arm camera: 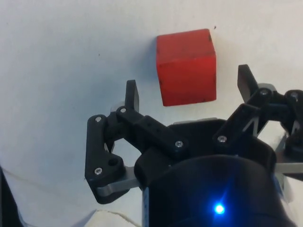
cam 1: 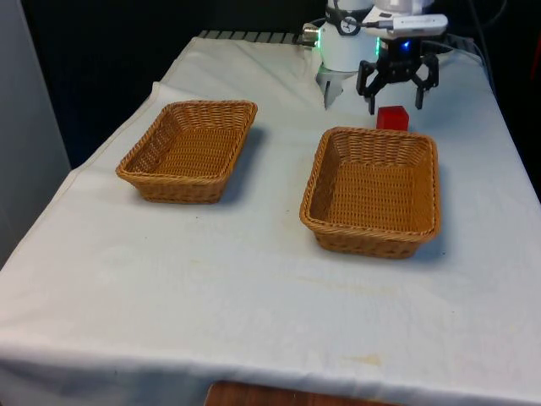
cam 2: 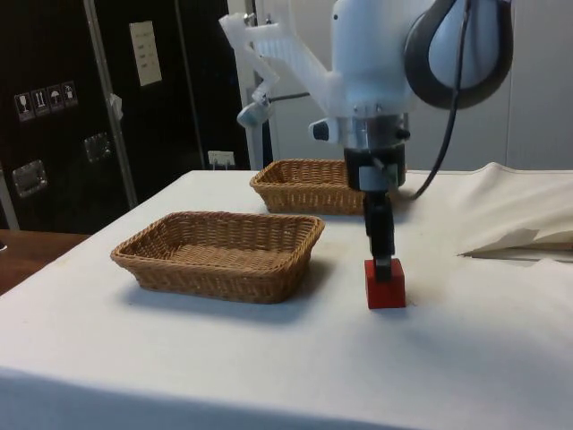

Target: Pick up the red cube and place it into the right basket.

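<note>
A: Starting nearest the front camera, what lies on the tabletop [cam 1: 254, 296]?

B: A broad stretch of bare white cloth runs from the near edge up to two rectangular woven wicker baskets. The wicker basket on the front view's left [cam 1: 188, 150] sits close to that side's cloth edge. The wicker basket on the front view's right [cam 1: 373, 189] sits nearer the camera, with a bare strip between it and the cloth edge on that side. A wide lane of cloth separates the two baskets.

A: And the small red cube [cam 1: 392, 117]?

B: It rests flat on the cloth just beyond the far rim of the right-hand basket, near but not touching the wicker. In the side view the small red cube [cam 2: 385, 283] has bare cloth on every side.

A: The black two-finger end effector [cam 1: 397, 103]?

B: It hangs directly over the cube, fingers spread apart. The wrist view shows one fingertip [arm camera: 131, 93] on either side of the cube [arm camera: 186, 66], neither touching it. In the side view its tips [cam 2: 382, 262] reach down to the cube's top.
</note>
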